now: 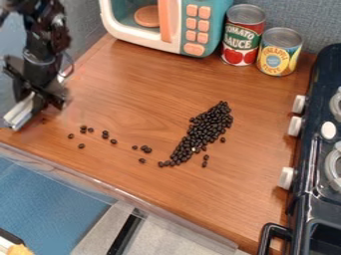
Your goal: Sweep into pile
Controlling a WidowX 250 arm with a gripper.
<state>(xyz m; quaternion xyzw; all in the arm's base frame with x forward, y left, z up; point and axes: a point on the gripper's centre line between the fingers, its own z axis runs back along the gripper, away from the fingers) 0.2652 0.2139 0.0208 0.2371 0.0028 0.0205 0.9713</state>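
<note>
At the left edge of the camera view, the black gripper (35, 92) hangs low over the counter's left side, shut on a pale, flat-sided tool (23, 112) that tilts down and to the left. Right of centre lies an elongated pile of dark beans (205, 128), running from upper right to lower left. Several loose beans (106, 135) are scattered between the tool and the pile's lower end. A few more lie just off the pile's right side.
A toy microwave (193, 50) stands at the back, with a tomato sauce can (241, 37) and a pineapple can (279, 52) beside it. The toy stove (307, 191) lines the right side. A clear raised edge (133, 198) borders the wooden counter (133, 84) in front.
</note>
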